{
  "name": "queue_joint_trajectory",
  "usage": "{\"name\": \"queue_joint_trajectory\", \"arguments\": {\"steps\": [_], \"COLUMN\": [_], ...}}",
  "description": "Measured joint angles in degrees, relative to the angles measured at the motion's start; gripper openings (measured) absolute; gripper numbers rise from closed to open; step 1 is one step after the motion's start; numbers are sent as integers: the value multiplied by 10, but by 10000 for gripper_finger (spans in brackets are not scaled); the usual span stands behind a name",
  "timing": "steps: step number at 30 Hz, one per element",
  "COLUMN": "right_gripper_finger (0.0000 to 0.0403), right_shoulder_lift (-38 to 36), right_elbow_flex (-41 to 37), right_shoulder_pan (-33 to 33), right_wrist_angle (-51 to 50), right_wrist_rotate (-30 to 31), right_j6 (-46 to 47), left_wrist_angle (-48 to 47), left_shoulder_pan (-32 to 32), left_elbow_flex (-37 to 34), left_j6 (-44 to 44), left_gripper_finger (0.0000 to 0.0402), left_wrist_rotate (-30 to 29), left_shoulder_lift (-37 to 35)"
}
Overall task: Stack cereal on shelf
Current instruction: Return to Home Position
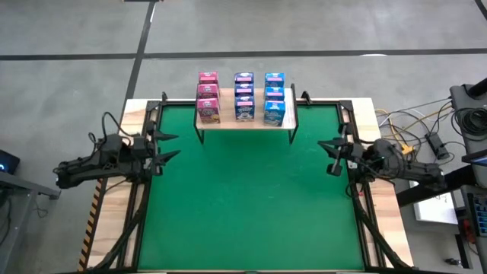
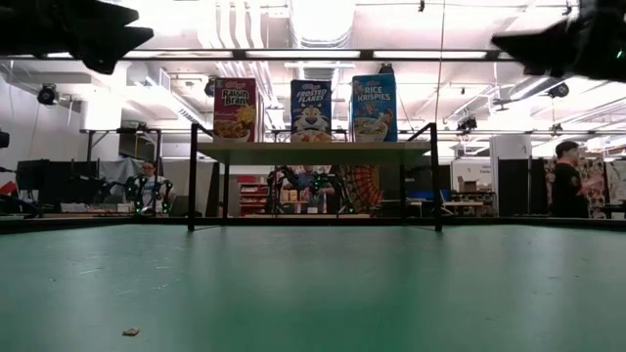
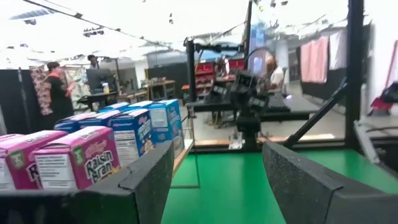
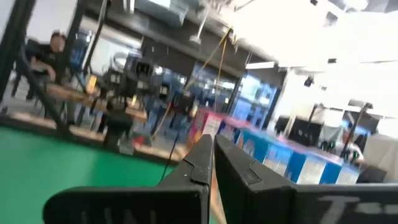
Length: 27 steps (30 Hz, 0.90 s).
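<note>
The shelf (image 1: pixel 227 116), a light wood plank on thin black legs, stands at the far middle of the green mat (image 1: pixel 243 198). Several cereal boxes stand on it in three rows: pink (image 1: pixel 208 97), blue-and-white (image 1: pixel 244 95) and blue (image 1: pixel 275 97). The low view shows the front ones: Raisin Bran (image 2: pixel 235 110), Frosted Flakes (image 2: pixel 310 110) and Rice Krispies (image 2: pixel 374 108). My left gripper (image 1: pixel 166 148) hovers open at the mat's left edge, with the boxes (image 3: pixel 93 155) off to one side. My right gripper (image 1: pixel 332 157) hovers shut at the mat's right edge. Neither holds anything.
Black frame rails (image 1: pixel 144 190) run along the mat's left and right sides. Cables and equipment (image 1: pixel 426 137) lie beyond the table's right edge. A small crumb (image 2: pixel 130 331) lies on the near mat. People stand in the room behind (image 2: pixel 565 176). The mat's middle is bare green.
</note>
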Motion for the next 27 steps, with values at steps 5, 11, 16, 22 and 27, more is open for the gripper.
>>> {"name": "queue_joint_trajectory", "arguments": {"steps": [5,11,16,22,27], "right_gripper_finger": [9,9,9,9,9], "right_shoulder_lift": [-1,-9,-10,-10,-10], "right_elbow_flex": [-16,-16,-21,-27,-27], "right_shoulder_pan": [0,0,0,0,2], "right_wrist_angle": [14,11,11,1,10], "right_wrist_rotate": [-1,-37,-65,-83,-111], "right_j6": [-14,0,26,58,51], "left_wrist_angle": [6,34,112,172,175], "left_shoulder_pan": [0,0,0,-1,-1], "left_elbow_flex": [-23,-53,-109,-148,-148], "left_j6": [-25,-27,-37,-44,-44], "left_gripper_finger": [183,59,15,9,4], "left_wrist_rotate": [5,64,127,158,155], "left_shoulder_lift": [7,1,-3,1,0]}}
